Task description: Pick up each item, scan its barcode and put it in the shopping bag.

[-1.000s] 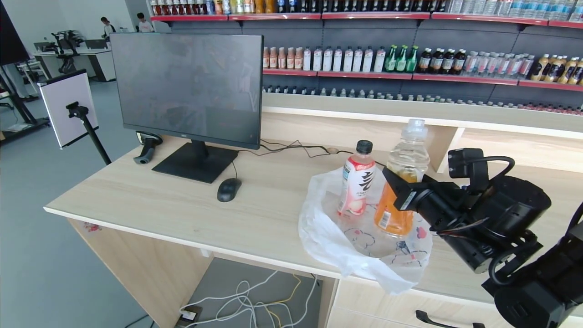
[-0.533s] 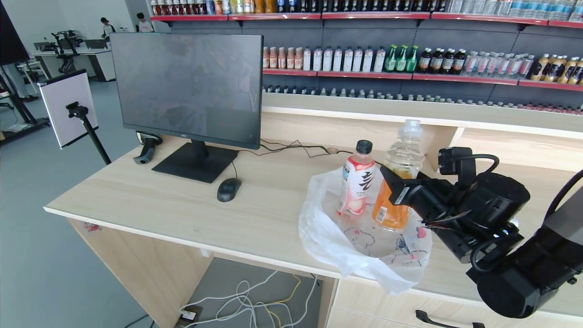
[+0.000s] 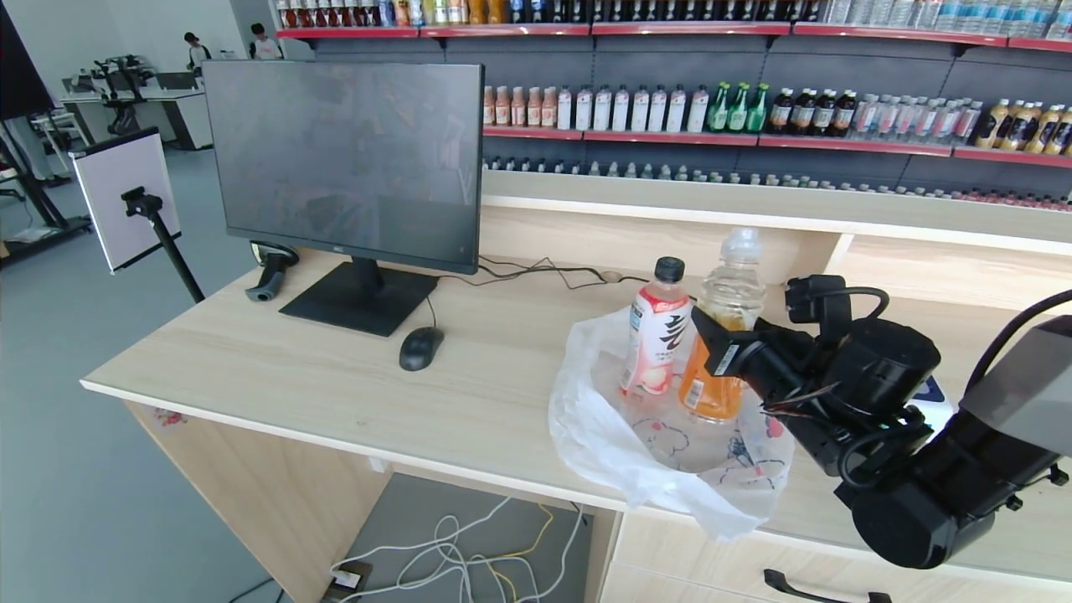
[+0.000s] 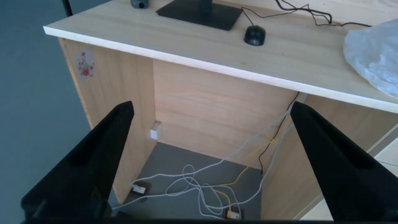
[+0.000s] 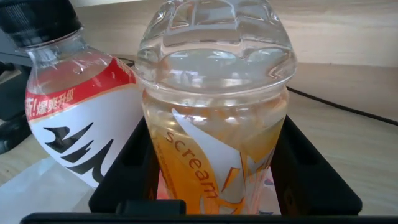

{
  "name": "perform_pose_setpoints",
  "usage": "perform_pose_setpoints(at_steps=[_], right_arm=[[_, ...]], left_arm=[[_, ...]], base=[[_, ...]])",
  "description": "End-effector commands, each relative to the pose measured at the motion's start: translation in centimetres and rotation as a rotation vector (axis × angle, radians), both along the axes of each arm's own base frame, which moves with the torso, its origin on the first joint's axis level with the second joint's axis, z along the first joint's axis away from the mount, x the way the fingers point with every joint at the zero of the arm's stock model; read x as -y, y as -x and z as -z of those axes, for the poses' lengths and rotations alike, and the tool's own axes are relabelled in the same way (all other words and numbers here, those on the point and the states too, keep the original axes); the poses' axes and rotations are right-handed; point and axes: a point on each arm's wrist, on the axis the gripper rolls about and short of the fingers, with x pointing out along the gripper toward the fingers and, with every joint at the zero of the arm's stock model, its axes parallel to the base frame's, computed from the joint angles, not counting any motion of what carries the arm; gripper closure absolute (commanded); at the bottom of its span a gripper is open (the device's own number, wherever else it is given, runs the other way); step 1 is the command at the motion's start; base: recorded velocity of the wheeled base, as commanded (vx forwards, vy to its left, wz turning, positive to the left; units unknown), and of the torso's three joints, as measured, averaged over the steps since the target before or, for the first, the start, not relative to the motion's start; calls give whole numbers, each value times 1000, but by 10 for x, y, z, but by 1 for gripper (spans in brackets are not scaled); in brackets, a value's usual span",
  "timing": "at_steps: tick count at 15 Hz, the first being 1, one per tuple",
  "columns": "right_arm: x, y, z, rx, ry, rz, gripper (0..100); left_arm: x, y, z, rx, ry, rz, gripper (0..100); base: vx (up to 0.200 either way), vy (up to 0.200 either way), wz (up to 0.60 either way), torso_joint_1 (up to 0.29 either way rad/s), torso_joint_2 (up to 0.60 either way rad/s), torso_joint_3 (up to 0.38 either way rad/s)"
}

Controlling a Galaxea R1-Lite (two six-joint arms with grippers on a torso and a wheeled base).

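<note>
A: Where is our orange bottle?
B: At the near right of the counter. It stands upright on the spread shopping bag, just right of the pink bottle. They are so close that we can't tell whether they touch. Our right gripper has its fingers pinching the bottle on both sides at mid-body, below the clear shoulder.
A: And our left gripper?
B: Its fingers are spread wide with nothing between them, and it hangs low in front of the counter on the left.
A: How do we expect the bottle to handle?
B: Fairly heavy, we judge, since orange liquid reaches the shoulder. The plastic wall looks thin and smooth, so a hard squeeze could dent it and a weak one could let it slip. The mid-body hold over the label seems right to us. The ribbed dome on top would be a poorer place.
A: Any writing?
B: Both bottles carry printed labels. The orange one has orange-brown lettering on its front and a white barcode patch low on its near side. The pink one has a white label with a red band, small characters and black brush strokes. We leave the wording unread.
A: And the bag?
B: It is soft, thin film with small printed figures. We think it would shift if a bottle's base dragged across it.
</note>
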Motion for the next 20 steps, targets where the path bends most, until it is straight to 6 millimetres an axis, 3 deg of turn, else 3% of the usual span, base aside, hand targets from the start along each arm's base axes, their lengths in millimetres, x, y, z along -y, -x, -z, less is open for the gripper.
perform_pose_setpoints(at_steps=[1,15,20], right_arm=[[-1,-3,6,-13,6,0,100],[1,11,10,-50,31,-6,100],[-9,23,11,-65,43,-49,100]], left_arm=[[0,0,0,1,1,0,0],[0,0,0,1,1,0,0],[0,0,0,1,1,0,0]], base=[[0,0,0,0,0,0],[0,0,0,0,0,0],[0,0,0,0,0,0]])
